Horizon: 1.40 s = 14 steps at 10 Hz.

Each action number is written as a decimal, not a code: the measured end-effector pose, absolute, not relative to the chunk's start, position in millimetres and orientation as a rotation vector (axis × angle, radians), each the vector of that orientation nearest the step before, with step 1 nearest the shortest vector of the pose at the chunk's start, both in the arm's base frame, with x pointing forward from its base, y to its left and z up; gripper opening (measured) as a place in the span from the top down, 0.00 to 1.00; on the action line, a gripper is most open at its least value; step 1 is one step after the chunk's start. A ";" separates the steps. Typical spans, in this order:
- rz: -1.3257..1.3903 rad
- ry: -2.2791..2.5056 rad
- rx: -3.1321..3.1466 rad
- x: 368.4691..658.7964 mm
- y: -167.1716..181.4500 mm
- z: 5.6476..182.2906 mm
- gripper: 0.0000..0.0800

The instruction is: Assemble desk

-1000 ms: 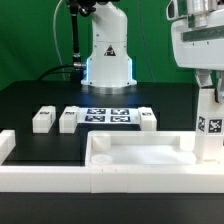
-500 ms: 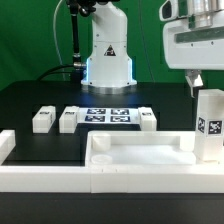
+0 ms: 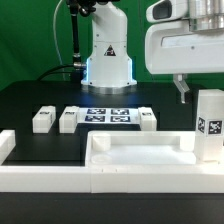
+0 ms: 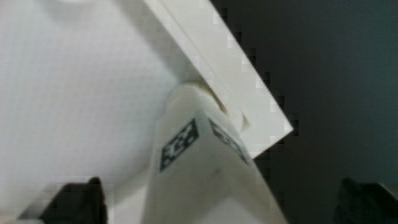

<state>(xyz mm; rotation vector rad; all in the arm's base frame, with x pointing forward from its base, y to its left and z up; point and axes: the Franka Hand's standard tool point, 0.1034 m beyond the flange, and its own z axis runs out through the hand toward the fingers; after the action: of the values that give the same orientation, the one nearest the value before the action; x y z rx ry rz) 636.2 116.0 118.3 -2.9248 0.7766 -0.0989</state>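
One gripper (image 4: 217, 205), jaws standing wide apart, gripping nothing, either side of upright leg's top. Leg standing at tabletop (image 3: 140, 139) corner, exterior view's right. We are judging leg light, stiff, slick plastic; we are favouring flat opposite sides, mid-height.

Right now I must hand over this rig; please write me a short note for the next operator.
Gripper: open, empty, around the upright leg's top.
Parts: that leg stands at a corner of the tabletop, on the exterior view's right. Three loose legs lie behind it, beside the marker board.
Done: one leg placed; whether it is firmly seated, I cannot tell.
Left: three legs to fit.
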 end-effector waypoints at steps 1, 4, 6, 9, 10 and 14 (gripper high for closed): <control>-0.113 0.636 -2.968 638.1 117.2 119.5 0.19; -0.128 0.327 -3.026 637.5 115.6 118.3 0.19; -0.144 0.045 -3.082 639.0 115.5 119.0 0.19; -0.162 -0.331 -3.094 642.2 114.1 119.4 0.19; -0.166 -0.360 -3.092 642.4 112.8 119.1 0.19; -0.166 -0.360 -3.092 642.5 112.9 119.2 0.64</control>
<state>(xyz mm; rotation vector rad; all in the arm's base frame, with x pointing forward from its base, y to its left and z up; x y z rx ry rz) 642.5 112.9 119.2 -3.0922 -0.3598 -0.1665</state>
